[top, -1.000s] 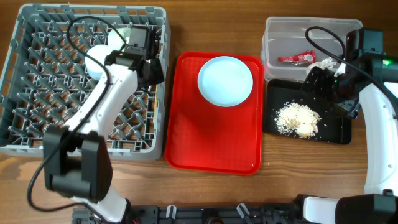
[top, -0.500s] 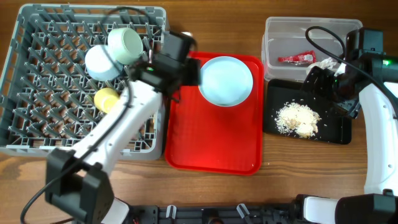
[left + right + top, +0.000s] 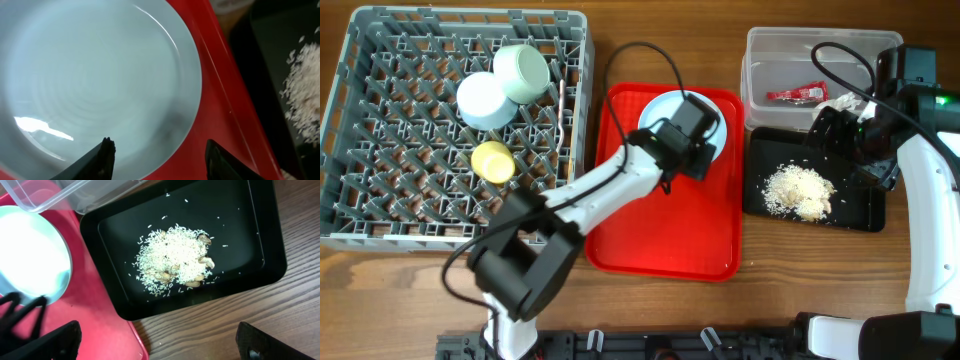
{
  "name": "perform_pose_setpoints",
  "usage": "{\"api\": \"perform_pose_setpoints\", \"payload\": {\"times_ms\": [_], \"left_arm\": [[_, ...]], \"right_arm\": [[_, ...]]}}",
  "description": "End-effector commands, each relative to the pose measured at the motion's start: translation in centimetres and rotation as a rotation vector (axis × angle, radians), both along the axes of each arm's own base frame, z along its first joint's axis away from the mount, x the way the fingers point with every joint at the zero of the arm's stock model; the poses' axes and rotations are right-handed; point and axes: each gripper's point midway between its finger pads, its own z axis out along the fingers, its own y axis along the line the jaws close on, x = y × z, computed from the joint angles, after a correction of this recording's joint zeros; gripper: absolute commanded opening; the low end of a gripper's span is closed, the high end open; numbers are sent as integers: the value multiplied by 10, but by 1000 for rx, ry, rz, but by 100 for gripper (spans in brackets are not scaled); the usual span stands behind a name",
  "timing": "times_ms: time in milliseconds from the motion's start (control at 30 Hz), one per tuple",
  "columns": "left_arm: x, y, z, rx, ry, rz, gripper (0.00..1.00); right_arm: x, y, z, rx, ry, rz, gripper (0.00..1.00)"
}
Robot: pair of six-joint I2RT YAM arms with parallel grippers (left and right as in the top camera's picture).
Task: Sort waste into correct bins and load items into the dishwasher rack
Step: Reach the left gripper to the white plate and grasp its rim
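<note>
pale blue plate (image 3: 90, 75) on red tray (image 3: 660, 230), left gripper (image 3: 157, 150) parted above it

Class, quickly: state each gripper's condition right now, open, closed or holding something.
Left gripper: open, empty, above the pale blue plate near its edge.
Right gripper: open, empty, above the black tray.

No writing can be read here; any print on the red wrapper (image 3: 798, 95) in the clear tub (image 3: 756, 72) is too small to tell.
</note>
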Motion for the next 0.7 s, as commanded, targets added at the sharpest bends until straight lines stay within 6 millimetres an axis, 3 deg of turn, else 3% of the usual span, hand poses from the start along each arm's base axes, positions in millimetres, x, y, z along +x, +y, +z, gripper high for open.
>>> {"api": "perform_pose_setpoints", "payload": {"times_ms": [0, 200, 333, 467, 667], "left_arm": [[-9, -2, -36, 81, 25, -91, 58], [-17, 6, -55, 128, 78, -92, 54], [-29, 17, -62, 173, 130, -94, 40], [-35, 23, -65, 199, 158, -94, 17], [-35, 23, -65, 198, 158, -94, 8]], "right_arm": [[0, -4, 3, -19, -10, 0, 100], [0, -4, 3, -20, -10, 0, 100], [0, -4, 3, -20, -10, 0, 100], [0, -4, 3, -20, -11, 0, 100], [0, -4, 3, -20, -9, 1, 100]]}}
